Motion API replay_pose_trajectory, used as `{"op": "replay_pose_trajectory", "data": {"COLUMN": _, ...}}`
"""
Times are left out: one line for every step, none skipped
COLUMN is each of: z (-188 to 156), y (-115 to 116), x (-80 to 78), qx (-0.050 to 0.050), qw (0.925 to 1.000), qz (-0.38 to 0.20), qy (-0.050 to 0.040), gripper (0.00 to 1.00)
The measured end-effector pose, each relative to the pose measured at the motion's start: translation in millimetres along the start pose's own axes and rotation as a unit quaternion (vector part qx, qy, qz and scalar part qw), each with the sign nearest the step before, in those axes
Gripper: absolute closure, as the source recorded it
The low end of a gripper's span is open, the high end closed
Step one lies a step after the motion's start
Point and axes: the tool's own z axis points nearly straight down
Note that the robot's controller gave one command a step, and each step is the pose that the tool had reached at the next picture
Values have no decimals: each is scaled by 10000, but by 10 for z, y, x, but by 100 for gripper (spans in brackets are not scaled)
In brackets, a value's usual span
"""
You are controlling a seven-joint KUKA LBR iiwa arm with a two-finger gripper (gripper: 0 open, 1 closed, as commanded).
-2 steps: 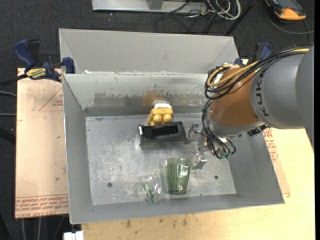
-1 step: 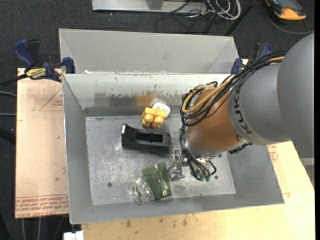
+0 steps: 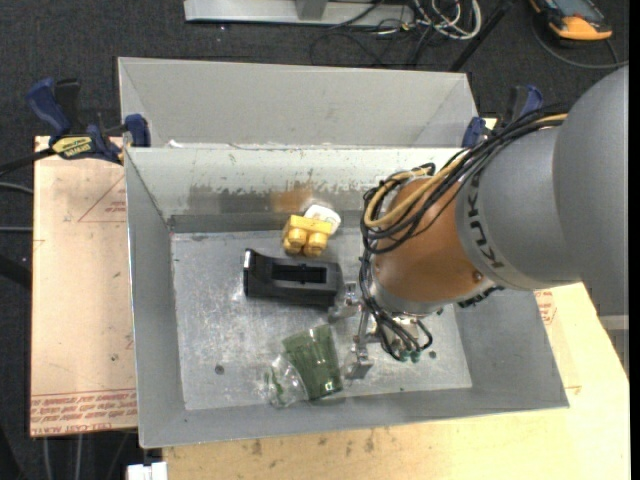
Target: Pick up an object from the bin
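Tho jaws' state unclear, nr green packet (image 3: 312, 364) on scuffed bin floor (image 3: 215, 318); dark carpet (image 3: 100, 18) beyond.

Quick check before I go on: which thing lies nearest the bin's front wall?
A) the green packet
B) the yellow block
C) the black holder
A: the green packet lies at the front of the bin floor, close beside the gripper, while the black holder lies mid-floor and the yellow block sits at the back.
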Motion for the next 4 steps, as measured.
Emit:
{"op": "replay_pose_trajectory", "data": {"z": 0, "y": 0, "x": -1, "qx": 0, "qw": 10000, "qz": -1, "qy": -1, "gripper": 0}}
{"op": "replay_pose_trajectory", "data": {"z": 50, "y": 428, "x": 24, "qx": 19, "qw": 9989, "qz": -469, "qy": -30, "gripper": 0}}
{"op": "replay_pose_trajectory", "data": {"z": 55, "y": 888, "x": 85, "qx": 26, "qw": 9969, "qz": -777, "qy": -71, "gripper": 0}}
{"op": "replay_pose_trajectory", "data": {"z": 56, "y": 1230, "x": -163, "qx": 3, "qw": 9900, "qz": -1410, "qy": 23, "gripper": 100}}
